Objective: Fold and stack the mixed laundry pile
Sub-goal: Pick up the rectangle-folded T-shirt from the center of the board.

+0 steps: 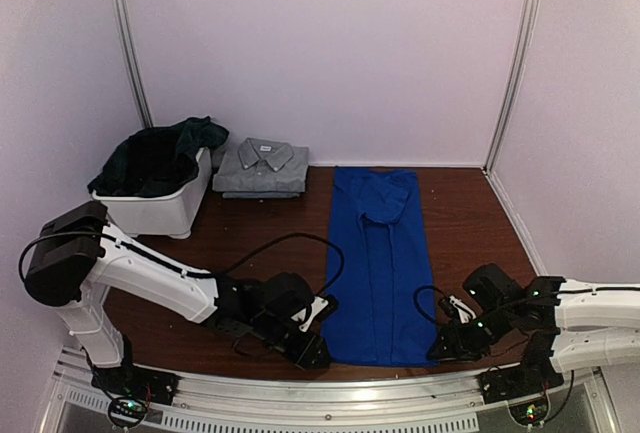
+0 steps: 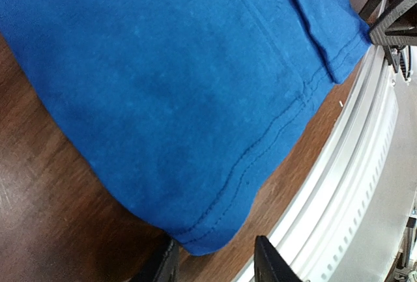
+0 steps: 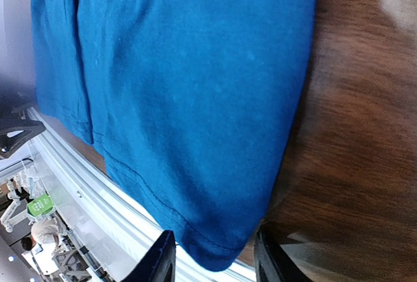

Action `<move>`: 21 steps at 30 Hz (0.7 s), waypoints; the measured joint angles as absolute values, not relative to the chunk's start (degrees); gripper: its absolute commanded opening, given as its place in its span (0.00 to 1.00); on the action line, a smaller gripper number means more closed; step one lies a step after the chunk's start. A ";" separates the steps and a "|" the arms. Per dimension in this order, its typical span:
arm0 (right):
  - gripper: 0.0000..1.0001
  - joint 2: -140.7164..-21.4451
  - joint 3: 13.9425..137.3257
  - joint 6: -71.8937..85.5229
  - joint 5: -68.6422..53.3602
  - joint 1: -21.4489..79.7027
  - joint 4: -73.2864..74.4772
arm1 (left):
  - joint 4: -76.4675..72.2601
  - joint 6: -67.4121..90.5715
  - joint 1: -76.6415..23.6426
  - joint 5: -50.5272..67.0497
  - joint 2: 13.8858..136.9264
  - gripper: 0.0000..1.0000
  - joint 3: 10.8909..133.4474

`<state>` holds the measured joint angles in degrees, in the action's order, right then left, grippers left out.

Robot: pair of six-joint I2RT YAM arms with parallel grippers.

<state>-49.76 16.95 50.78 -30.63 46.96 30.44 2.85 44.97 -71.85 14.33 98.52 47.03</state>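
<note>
while l+r grippers (image 2: 215, 266) (image 3: 214, 259) straddle hem (image 2: 257, 165), tee (image 1: 380, 273) flat.

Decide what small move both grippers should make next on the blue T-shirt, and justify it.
Probably close both. The left gripper and right gripper each stand open astride a near hem corner of the blue T-shirt, which lies flat in a long strip.
</note>
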 measured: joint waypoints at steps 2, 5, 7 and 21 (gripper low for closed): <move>0.38 -50.61 16.58 51.27 -30.83 47.40 28.71 | 2.92 44.95 -71.85 14.33 98.83 0.36 47.37; 0.29 -51.62 16.53 51.64 -30.74 47.88 26.98 | 2.96 45.01 -71.85 14.31 98.91 0.27 47.40; 0.21 -52.29 16.49 52.10 -30.59 48.14 26.17 | 3.09 44.82 -71.85 14.31 98.96 0.20 47.40; 0.00 -48.82 17.56 53.04 -28.67 49.17 26.26 | 3.88 43.70 -72.03 13.91 98.80 0.30 47.42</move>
<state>-48.82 17.56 53.04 -28.67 49.17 26.26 3.88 43.70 -72.03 13.91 98.80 47.42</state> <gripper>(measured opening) 0.019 0.190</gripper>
